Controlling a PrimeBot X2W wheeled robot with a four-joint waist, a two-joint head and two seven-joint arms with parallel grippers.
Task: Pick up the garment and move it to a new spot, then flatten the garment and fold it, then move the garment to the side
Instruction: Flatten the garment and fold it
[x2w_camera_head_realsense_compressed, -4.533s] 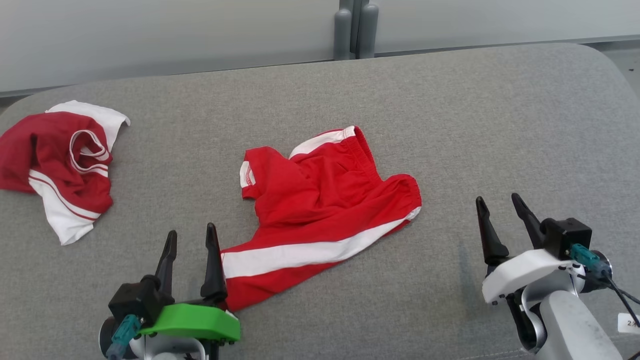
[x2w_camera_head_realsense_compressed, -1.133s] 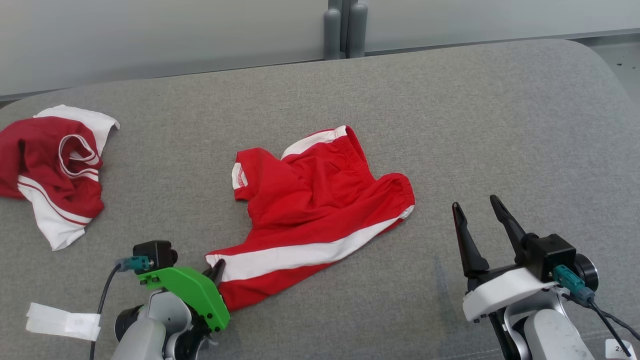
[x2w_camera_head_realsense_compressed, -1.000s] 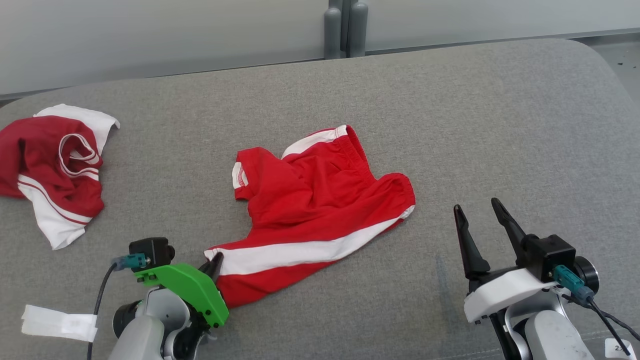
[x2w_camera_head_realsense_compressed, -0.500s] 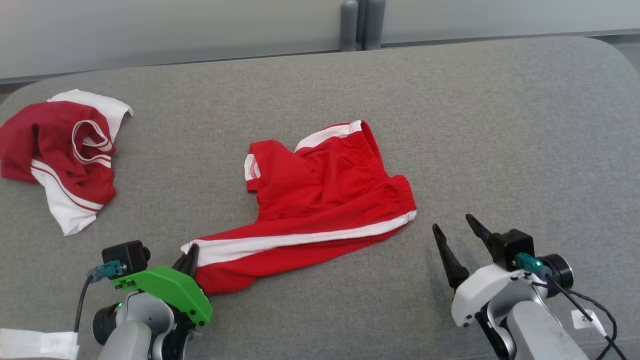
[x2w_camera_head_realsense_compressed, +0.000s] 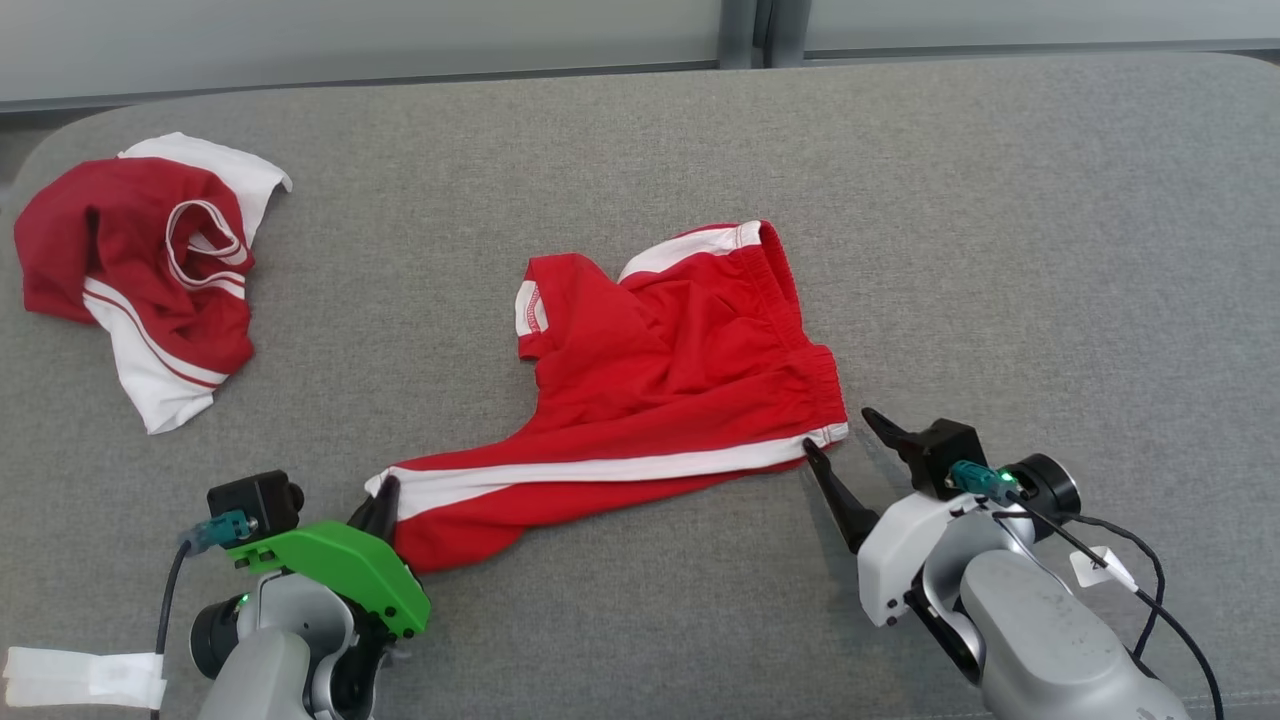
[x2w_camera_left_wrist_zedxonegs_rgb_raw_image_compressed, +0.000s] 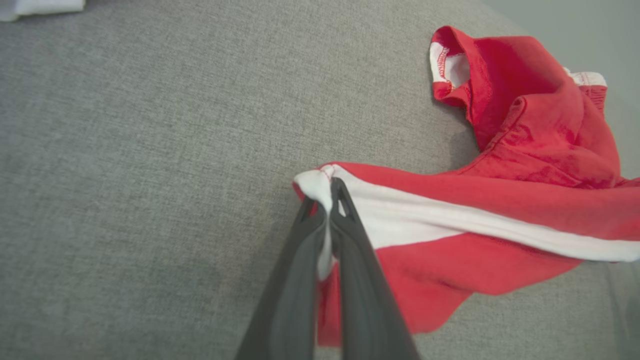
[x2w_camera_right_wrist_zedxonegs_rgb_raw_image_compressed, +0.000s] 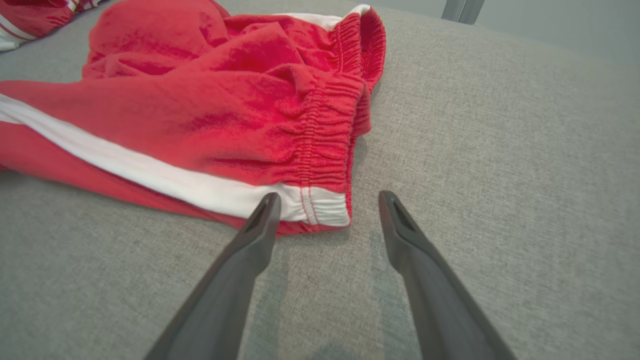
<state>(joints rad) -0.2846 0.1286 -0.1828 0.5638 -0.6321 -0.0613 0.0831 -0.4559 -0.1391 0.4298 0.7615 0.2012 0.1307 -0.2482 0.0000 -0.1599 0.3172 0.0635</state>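
Red shorts (x2w_camera_head_realsense_compressed: 660, 380), lying left-right, waistband (x2w_camera_head_realsense_compressed: 803, 315) rightward

Left gripper (x2w_camera_head_realsense_compressed: 384, 498) sits lower left, green-shelled wrist bent, fingers pinched tight together on a corner of the garment (x2w_camera_head_realsense_compressed: 670, 370). Right gripper (x2w_camera_head_realsense_compressed: 838, 430) is lower right on its white-shelled wrist, fingers spread wide apart, tips angled up and left.

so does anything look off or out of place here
Nothing damaged or spilled. The red shorts lie rumpled, one leg bunched over itself, with the left gripper shut on the other leg's hem. A darker red garment sits crumpled at the far left.
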